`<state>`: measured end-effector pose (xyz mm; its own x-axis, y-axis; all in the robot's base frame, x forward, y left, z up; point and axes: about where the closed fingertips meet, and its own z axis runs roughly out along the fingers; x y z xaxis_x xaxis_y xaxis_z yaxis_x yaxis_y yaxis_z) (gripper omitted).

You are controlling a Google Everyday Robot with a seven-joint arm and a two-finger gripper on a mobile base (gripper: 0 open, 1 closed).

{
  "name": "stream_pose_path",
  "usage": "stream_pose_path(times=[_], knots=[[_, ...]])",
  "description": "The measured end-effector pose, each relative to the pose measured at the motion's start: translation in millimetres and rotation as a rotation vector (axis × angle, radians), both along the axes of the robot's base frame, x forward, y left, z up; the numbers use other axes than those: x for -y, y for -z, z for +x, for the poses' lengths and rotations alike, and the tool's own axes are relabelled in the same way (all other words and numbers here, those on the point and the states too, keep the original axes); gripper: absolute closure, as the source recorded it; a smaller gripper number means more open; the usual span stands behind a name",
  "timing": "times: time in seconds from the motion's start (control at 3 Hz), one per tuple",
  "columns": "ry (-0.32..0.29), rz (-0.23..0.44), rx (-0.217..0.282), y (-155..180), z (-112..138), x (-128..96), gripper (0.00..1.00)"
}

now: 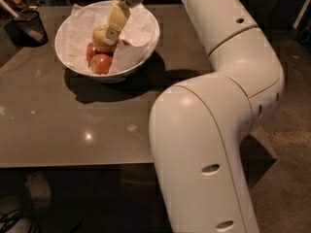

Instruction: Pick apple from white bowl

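The apple (99,37), pale yellow-green, sits on top of two smaller red apples (100,63) in the white bowl (65,57), which is lined with crumpled white paper, at the table's far left. My gripper (110,36) reaches down from the top edge into the bowl and rests against the right side of the pale apple. The apple still sits on the red ones.
A small dark mesh cup (30,26) stands at the far left corner of the brown table (73,125). My arm's large white links (209,144) fill the right side and hide the table's right edge. The floor shows below the front edge.
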<state>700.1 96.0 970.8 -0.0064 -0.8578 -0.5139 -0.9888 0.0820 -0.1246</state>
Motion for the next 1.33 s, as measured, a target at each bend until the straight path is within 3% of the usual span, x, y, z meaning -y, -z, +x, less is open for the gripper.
stream_pose_path(times=[0.33,1.33], knots=[[0.002,0.009,-0.024,10.3,4.4,-3.9,0.13],[0.000,0.023,-0.077,33.0,11.9,-10.7,0.15]])
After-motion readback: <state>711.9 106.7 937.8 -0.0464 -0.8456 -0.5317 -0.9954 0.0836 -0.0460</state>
